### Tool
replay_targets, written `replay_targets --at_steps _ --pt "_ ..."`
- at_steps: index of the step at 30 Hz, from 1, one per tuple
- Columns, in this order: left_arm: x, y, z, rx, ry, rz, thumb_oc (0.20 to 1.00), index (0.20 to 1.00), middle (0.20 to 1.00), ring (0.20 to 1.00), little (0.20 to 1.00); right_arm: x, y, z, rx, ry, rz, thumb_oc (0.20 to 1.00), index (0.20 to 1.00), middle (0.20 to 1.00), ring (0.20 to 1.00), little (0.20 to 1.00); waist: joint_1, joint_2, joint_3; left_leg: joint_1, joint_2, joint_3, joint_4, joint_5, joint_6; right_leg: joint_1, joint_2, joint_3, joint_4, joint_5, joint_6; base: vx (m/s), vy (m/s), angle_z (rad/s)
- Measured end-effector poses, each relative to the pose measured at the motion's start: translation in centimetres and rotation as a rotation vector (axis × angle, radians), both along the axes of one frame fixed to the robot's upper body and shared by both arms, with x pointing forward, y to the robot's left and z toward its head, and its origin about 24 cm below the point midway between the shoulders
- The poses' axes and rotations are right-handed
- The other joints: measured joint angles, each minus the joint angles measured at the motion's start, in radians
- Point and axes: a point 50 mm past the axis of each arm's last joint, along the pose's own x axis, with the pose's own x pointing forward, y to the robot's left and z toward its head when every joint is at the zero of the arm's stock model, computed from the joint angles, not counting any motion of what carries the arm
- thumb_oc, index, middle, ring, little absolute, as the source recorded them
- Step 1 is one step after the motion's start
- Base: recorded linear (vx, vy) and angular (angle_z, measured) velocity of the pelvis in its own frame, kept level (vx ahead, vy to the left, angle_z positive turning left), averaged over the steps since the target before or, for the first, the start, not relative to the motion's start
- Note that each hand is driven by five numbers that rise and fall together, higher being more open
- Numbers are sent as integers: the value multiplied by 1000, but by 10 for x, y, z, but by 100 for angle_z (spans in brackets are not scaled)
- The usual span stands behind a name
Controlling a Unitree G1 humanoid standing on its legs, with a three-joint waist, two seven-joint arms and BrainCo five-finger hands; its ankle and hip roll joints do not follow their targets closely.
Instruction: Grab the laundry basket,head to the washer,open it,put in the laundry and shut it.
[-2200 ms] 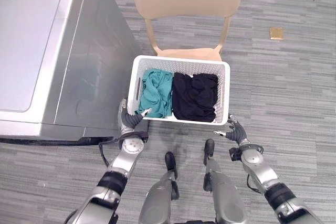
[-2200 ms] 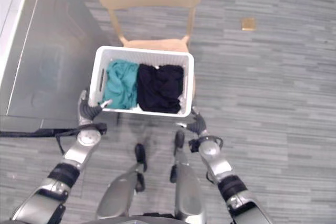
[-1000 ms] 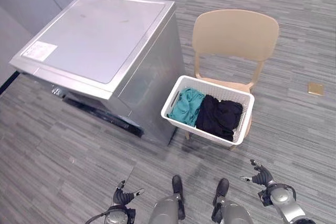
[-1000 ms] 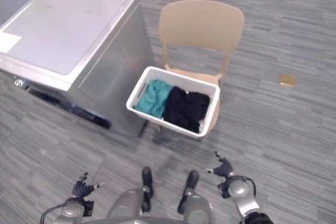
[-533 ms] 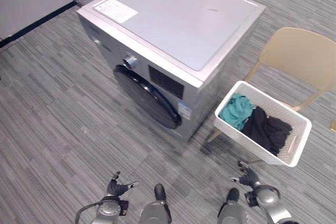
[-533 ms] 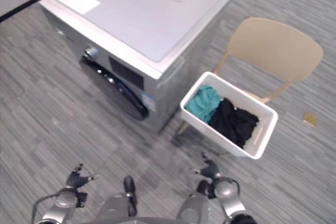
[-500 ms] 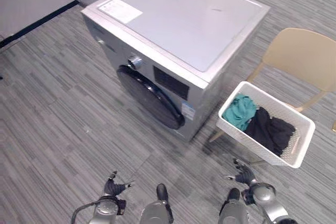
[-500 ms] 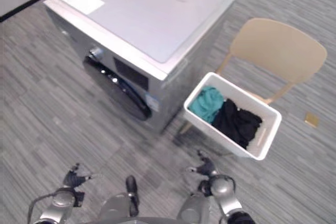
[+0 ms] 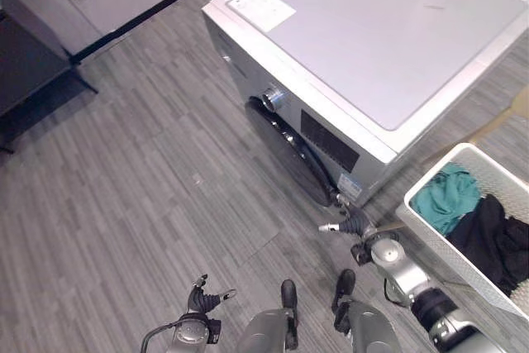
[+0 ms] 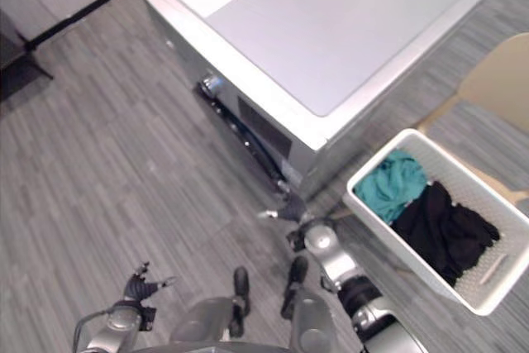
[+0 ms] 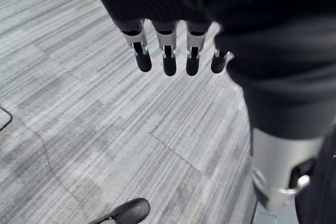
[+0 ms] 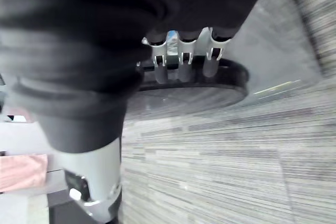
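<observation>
Right hand (image 9: 354, 224) reaches with fingers straight, holding nothing, just short of the round dark door (image 9: 283, 151) of the silver front-loading washer (image 10: 331, 31); door looks closed. Left hand (image 9: 203, 298) hangs low over grey striped floor (image 9: 124, 171), fingers relaxed, empty. White perforated plastic laundry basket (image 10: 364, 206) sits beside washer, teal and black clothes (image 10: 421, 204) inside. Basket is at the washer; opening, loading, shutting remain.

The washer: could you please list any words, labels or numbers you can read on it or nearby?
White label on the washer top: print too small to read.
Small sticker on the washer's front lower corner: too small to read.
Dark control panel: nothing legible.
No other text is readable.
</observation>
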Motion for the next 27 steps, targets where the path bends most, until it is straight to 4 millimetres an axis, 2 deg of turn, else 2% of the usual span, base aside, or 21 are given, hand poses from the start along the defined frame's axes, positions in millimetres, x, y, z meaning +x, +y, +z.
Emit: replay_targets --at_steps 3,6,9,11,12,14,16,17,20,21,23,25,27 --pt "-1 0 0 1 2 1 1000 1000 1000 1000 1000 18 -6 37 -16 -156 -20 1000 1000 1000 1000 1000 12 22 12 -29 -2 -27 38 1 -2 0 -5 -15 -6 -2 -3 -33 71 18" --pt "6 -2 2 -3 -16 -5 1000 1000 1000 1000 1000 21 -10 47 -23 -202 -41 1000 1000 1000 1000 1000 16 0 34 -85 -8 -21 93 5 -17 0 -34 -17 -21 -10 -39 31 130 18" --pt "5 -1 1 -21 -13 21 1000 1000 1000 1000 1000 21 -16 47 -17 -211 -92 1000 1000 1000 1000 1000 12 -19 56 -100 22 -31 48 -6 -21 -4 -44 -10 -38 -13 -29 64 234 -4" --pt "4 -3 1 -25 -12 17 1000 1000 1000 1000 1000 21 -19 46 -18 -211 -107 1000 1000 1000 1000 1000 0 -3 60 -106 45 -35 0 6 -16 -9 -36 -11 -47 6 -3 2 216 -10" --pt "5 -4 1 -26 -13 14 1000 1000 1000 1000 1000 21 -21 47 -19 -217 -117 1000 1000 1000 1000 1000 -9 14 64 -102 52 -46 -20 34 -17 -24 -30 -10 -33 16 12 -5 277 -22" --pt "20 -7 7 -22 -52 -18 1000 1000 1000 1000 1000 24 -24 49 -14 -223 -148 1000 1000 1000 1000 1000 -14 1 73 -136 11 -40 -35 69 3 -86 -69 43 -6 32 37 -8 216 -12" --pt "31 -10 13 -22 -86 -41 1000 1000 1000 1000 1000 32 -27 52 -31 -232 -190 1000 1000 1000 1000 1000 -9 1 83 -147 -12 -17 -34 74 11 -108 -90 70 -2 46 57 -15 116 -3" --pt "36 -6 17 -10 -114 -50 1000 1000 1000 1000 1000 40 -43 58 -45 -246 -271 1000 1000 1000 1000 1000 -5 -2 88 -155 -36 -15 -34 74 11 -108 -112 85 -24 63 73 -7 100 -6" --pt "45 7 26 31 -149 -56 1000 1000 1000 1000 1000 51 -49 66 -77 -249 -280 1000 1000 1000 1000 1000 6 0 92 -175 -45 -11 -34 75 13 -116 -115 93 -55 71 87 8 55 -3" --pt "48 15 30 55 -166 -55 1000 1000 1000 1000 1000 61 -46 76 -81 -265 -279 1000 1000 1000 1000 1000 29 1 104 -186 -46 -9 -34 80 20 -116 -111 92 -85 93 98 26 30 -4" --pt "51 17 32 61 -174 -48 1000 1000 1000 1000 1000 71 -38 94 -73 -311 -262 1000 1000 1000 1000 1000 43 10 130 -186 -45 -11 -38 84 25 -101 -104 90 -113 126 97 14 -7 2" --pt "44 18 27 63 -144 -35 1000 1000 1000 1000 1000 71 -18 93 -83 -304 -170 1000 1000 1000 1000 1000 57 4 137 -184 -39 -20 -48 87 22 -91 -91 83 -136 138 97 42 -23 5" --pt "34 18 17 59 -89 -5 1000 1000 1000 1000 1000 63 21 81 -64 -266 -57 1000 1000 1000 1000 1000 67 -13 147 -179 -22 -26 -50 91 20 -69 -72 67 -165 151 85 46 -26 6"
